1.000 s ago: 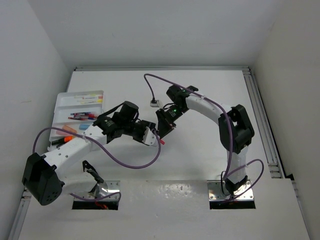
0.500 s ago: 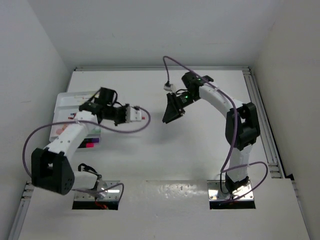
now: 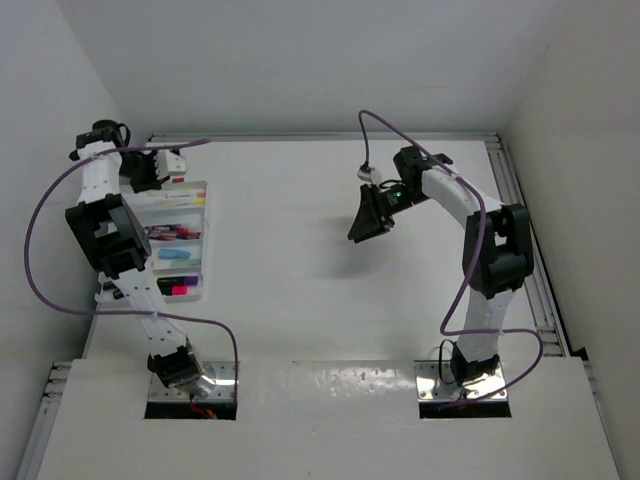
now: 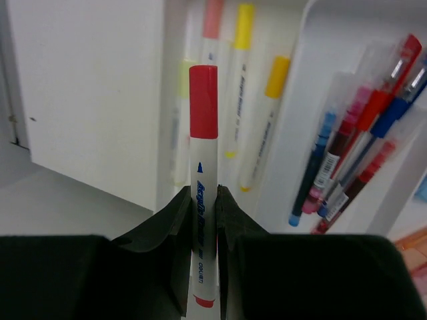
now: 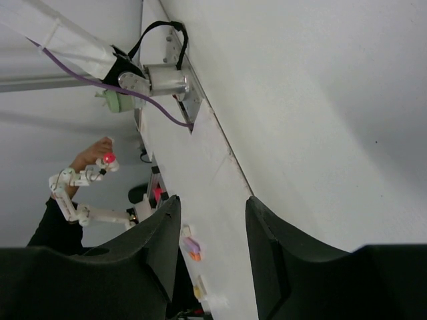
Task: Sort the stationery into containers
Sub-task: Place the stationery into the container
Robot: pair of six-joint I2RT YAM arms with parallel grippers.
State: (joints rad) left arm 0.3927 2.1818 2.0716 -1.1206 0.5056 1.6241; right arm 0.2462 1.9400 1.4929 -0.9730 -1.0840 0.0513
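Note:
My left gripper (image 3: 150, 172) is over the far end of the white divided tray (image 3: 203, 226), against the left wall. In the left wrist view it (image 4: 203, 195) is shut on a white marker with a red cap (image 4: 203, 100), held above the compartment with white markers with yellow caps (image 4: 275, 80). The neighbouring compartment holds thin pens with blue and red caps (image 4: 347, 140). More highlighters (image 3: 172, 288) lie in the tray's nearer compartments. My right gripper (image 3: 368, 218) is open and empty above the middle of the table; its jaws (image 5: 210, 207) stand partly apart.
The left wall stands close behind the left arm. A purple cable (image 3: 40, 220) loops from the left arm, another (image 3: 362, 130) over the right arm. An aluminium rail (image 3: 520, 230) runs along the table's right edge. The base plates (image 3: 465, 385) sit at the near edge.
My left arm has swung from the table's middle back to the tray's far end, with the red-capped marker in its jaws. My right arm has pulled away slightly to the right and toward the far wall.

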